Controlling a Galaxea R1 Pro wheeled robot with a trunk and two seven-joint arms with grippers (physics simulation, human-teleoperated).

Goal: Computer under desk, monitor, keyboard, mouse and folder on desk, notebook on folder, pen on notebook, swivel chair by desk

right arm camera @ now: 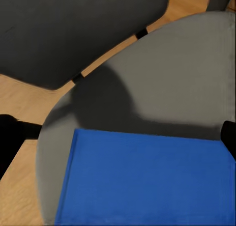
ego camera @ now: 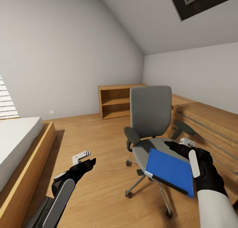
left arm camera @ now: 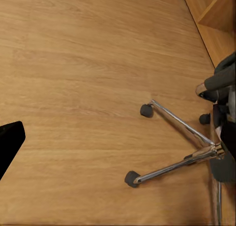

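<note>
The grey swivel chair stands mid-room on the wood floor, its back toward the far wall. The bright blue folder lies tilted on the seat and overhangs the front edge. My right gripper hovers at the folder's far edge, open, with its fingers spread wide on either side. In the right wrist view the folder rests on the grey seat. My left gripper hangs open over bare floor left of the chair. The chair's chrome base is in the left wrist view. Desk, monitor, keyboard, notebook and computer are out of view.
A bed with a wooden frame runs along the left. An open light wood shelf stands at the back wall. A light wood cabinet with bar handles is close behind the chair on the right.
</note>
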